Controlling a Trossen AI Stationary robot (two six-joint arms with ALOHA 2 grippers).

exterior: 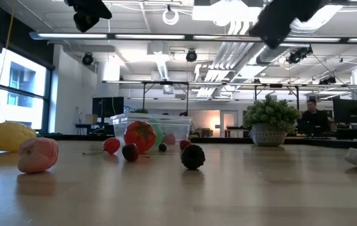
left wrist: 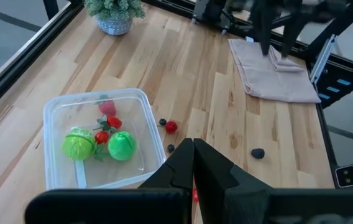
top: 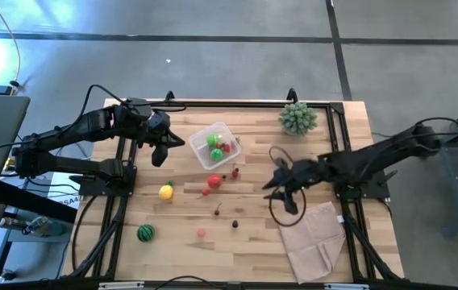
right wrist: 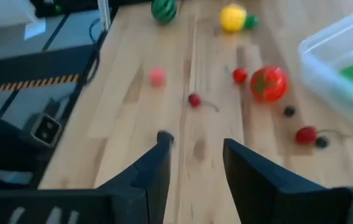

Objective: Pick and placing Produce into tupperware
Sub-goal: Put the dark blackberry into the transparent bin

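Note:
The clear tupperware (top: 215, 145) sits on the table's far middle with two green rounds (left wrist: 96, 145) and small red berries (left wrist: 109, 121) inside. Loose produce rests on the wood nearer: tomato (top: 214, 182), yellow lemon (top: 166, 192), striped melon ball (top: 145, 234), a pink piece (top: 201, 232), and small berries (top: 235, 225). My left gripper (top: 160, 151) is shut, empty, and hovers just left of the tub. My right gripper (right wrist: 195, 146) is open and empty, above the table right of the produce (top: 276, 185), facing the cherry (right wrist: 194, 99) and tomato (right wrist: 268, 84).
A spiky green plant ball in a pot (top: 297, 118) stands at the far right corner. A beige folded cloth (top: 316, 238) lies at the near right, below the right arm. A black cable loop (top: 287, 205) hangs near the right gripper. Bare wood lies between the berries and cloth.

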